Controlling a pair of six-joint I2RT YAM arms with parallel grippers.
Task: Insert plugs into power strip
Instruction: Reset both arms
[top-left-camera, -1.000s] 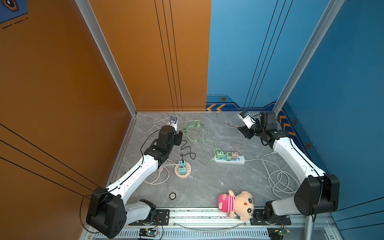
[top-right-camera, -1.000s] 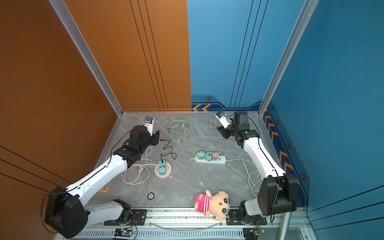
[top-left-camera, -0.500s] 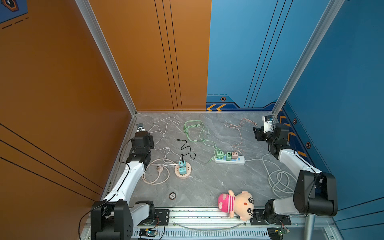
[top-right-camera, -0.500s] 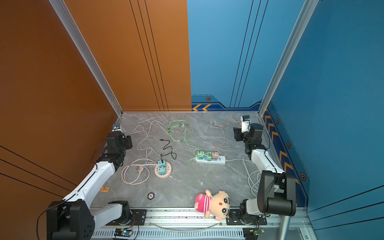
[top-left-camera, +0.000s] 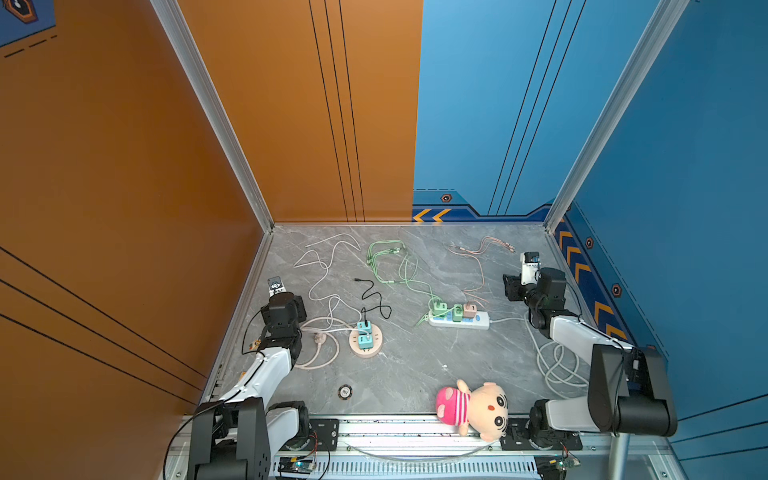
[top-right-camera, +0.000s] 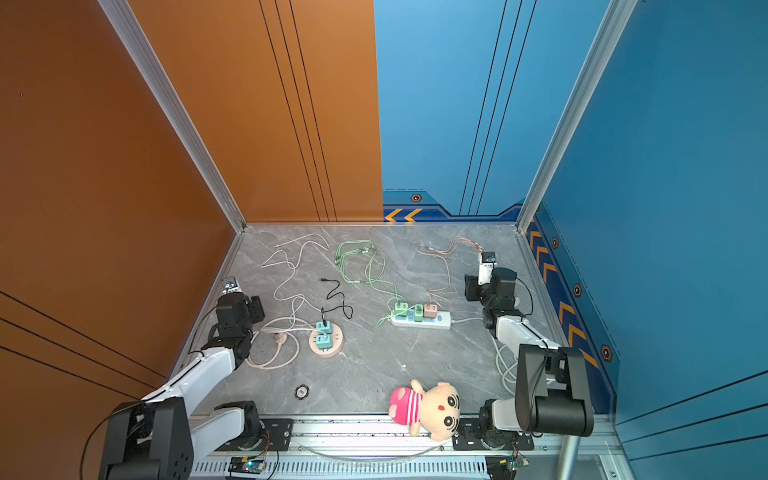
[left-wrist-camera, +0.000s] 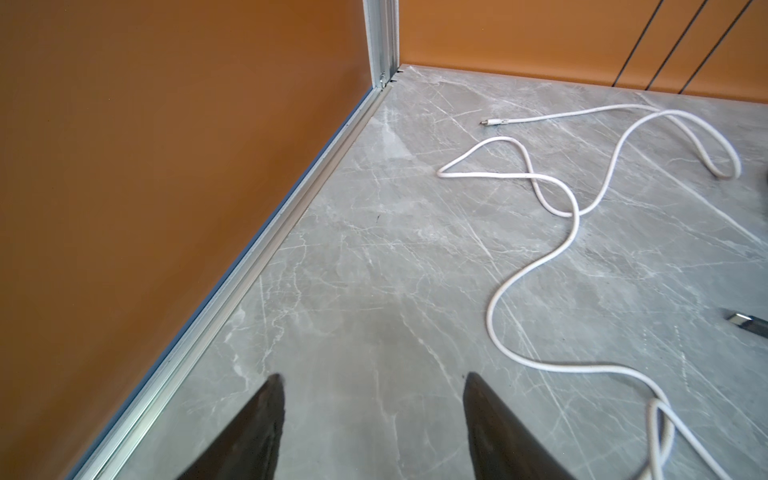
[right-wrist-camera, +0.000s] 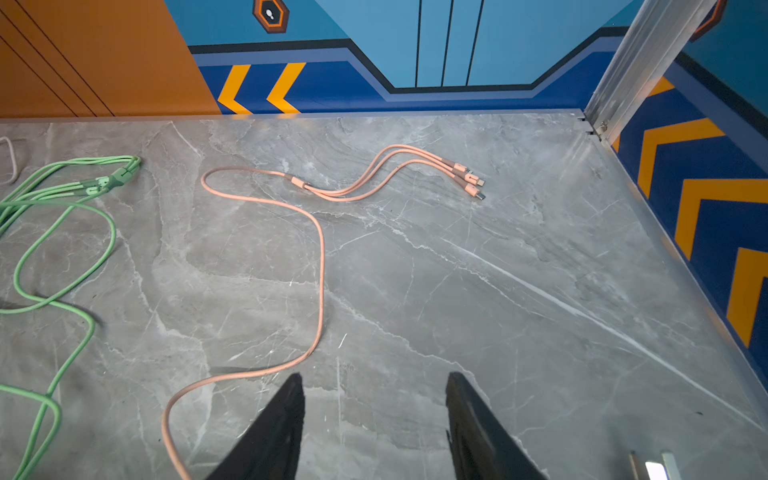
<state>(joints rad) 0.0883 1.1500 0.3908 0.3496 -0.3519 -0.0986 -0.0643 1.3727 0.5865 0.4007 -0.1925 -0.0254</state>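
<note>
The white power strip (top-left-camera: 478, 322) lies right of centre in both top views, with two mint green plugs (top-left-camera: 439, 308) and a pale pink plug (top-left-camera: 470, 310) standing in it. Two teal plugs (top-left-camera: 365, 341) sit on a round beige socket base (top-left-camera: 365, 353) to its left. My left gripper (left-wrist-camera: 372, 376) is open over bare marble beside the orange wall, near a white cable (left-wrist-camera: 536, 257). My right gripper (right-wrist-camera: 374, 376) is open too, empty, close to the pink cable (right-wrist-camera: 320, 266). Both are well away from the strip.
A plush doll (top-left-camera: 473, 409) lies at the front edge, with a small round disc (top-left-camera: 345, 391) left of it. The strip's thick white cord (top-left-camera: 557, 365) coils by the right arm. A beige cord (top-left-camera: 320, 357) loops by the left arm. Green cables (right-wrist-camera: 62, 307) spread across the back.
Both arms have drawn back from the middle of the table, the left one to the orange wall, the right one to the blue wall. Plugs and strip have not moved.
</note>
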